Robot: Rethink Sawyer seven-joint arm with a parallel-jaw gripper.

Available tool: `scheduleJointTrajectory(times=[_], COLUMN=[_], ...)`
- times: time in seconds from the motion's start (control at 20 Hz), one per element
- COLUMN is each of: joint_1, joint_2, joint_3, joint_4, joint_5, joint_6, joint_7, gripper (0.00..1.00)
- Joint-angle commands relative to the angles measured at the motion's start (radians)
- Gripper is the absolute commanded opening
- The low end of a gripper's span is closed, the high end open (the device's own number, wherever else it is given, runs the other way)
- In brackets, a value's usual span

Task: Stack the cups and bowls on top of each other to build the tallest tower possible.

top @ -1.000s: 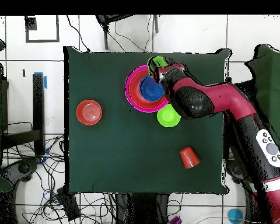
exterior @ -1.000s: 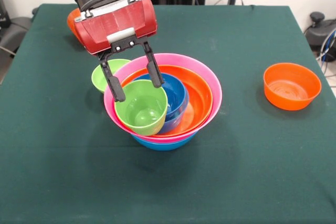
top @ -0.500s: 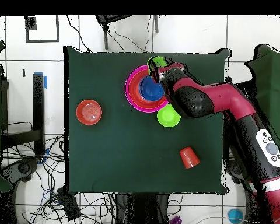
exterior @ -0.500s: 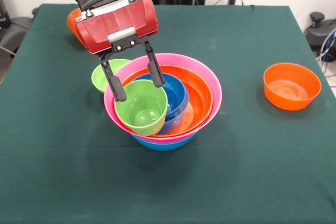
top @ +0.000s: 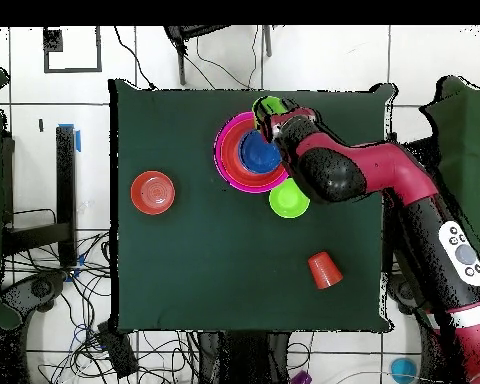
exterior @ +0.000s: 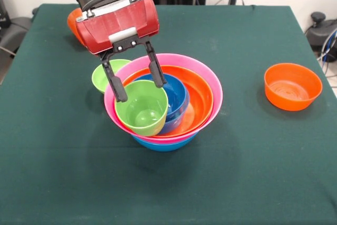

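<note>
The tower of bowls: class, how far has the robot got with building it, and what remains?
Done: the tower nests blue, pink, orange and small blue bowls. In hand: the open gripper straddles the lime cup leaning in it. Left: the lime bowl, the orange bowl and the orange cup.

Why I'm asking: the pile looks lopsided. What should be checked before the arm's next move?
1. Jaws open: ok; the gripper stands spread.
2. Gripper free of the lime green cup: cannot tell; it hangs close over the cup's rim.
3. Cup seated level: not ok; it tilts beside the small blue bowl, leaning over the pink bowl rim.
4. Base nested evenly: ok; the pink bowl sits in the large blue bowl.
5. Unstacked pieces standing apart: ok; small orange bowl, lime-green bowl, orange cup.
</note>
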Motion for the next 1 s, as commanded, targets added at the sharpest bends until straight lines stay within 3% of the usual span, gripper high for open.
scheduleJointTrajectory(times=[0.05,0.2,0.4,0.5,0.65,0.8,0.95,1.0], joint_1=[0.062,0.074,0.103,0.120,0.227,0.358,0.501,0.514], joint_2=[0.001,0.002,-0.067,-0.138,-0.325,-0.434,-0.530,-0.545], joint_3=[-0.064,-0.071,-0.111,-0.141,-0.282,-0.453,-0.625,-0.635], joint_4=[-0.049,-0.046,0.011,0.068,0.156,0.185,0.214,0.226], joint_5=[-0.029,-0.045,-0.076,-0.102,-0.180,-0.206,-0.164,-0.145], joint_6=[0.122,0.109,0.042,-0.022,-0.164,-0.288,-0.365,-0.357], joint_7=[-0.307,-0.304,-0.150,-0.032,0.243,0.398,0.485,0.470], gripper=[1.00,1.00,1.00,1.00,1.00,1.00,1.00,1.00])
